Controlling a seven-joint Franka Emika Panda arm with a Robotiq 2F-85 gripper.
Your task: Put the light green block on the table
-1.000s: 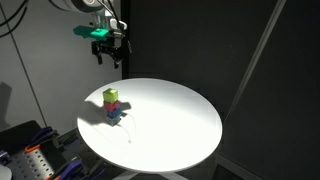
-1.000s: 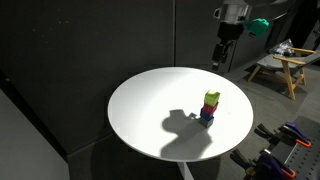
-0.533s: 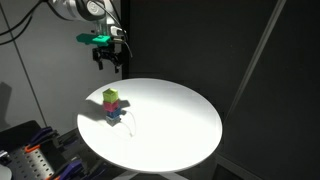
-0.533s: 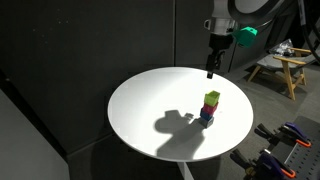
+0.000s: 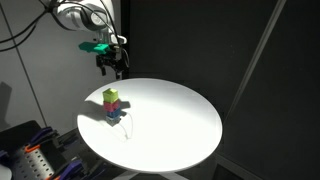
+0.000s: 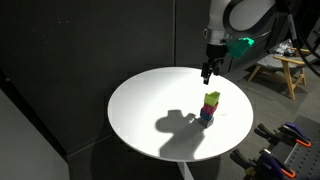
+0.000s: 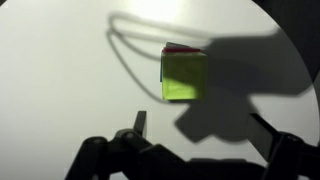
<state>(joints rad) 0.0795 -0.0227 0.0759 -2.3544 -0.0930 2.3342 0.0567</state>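
Jaws stand apart with nothing between them; the wrist view shows one dark finger (image 7: 140, 122) on each side of an open gap. From where I stand, they hang in the air above the stack and well clear of it, at the end of the arm (image 5: 78, 14) that reaches in over the back edge of the round white worktop (image 5: 175, 115).

The light green block (image 5: 111, 97) sits on top of a small tower, resting on the pink block (image 5: 113, 107), which in turn rests on the dark blue block (image 5: 115, 116). In the wrist view the green cube lies ahead of the gap between the fingers, with a sliver of pink showing along its far edge.

So I would say the task has hardly begun. Nothing has been gripped, and the green cube has not left the tower. Everything that matters is left to do: come down around the top cube, close on it, lift it off without toppling the three beneath, and set it on a bare stretch of white surface. There is plenty of that on all sides of the tower.
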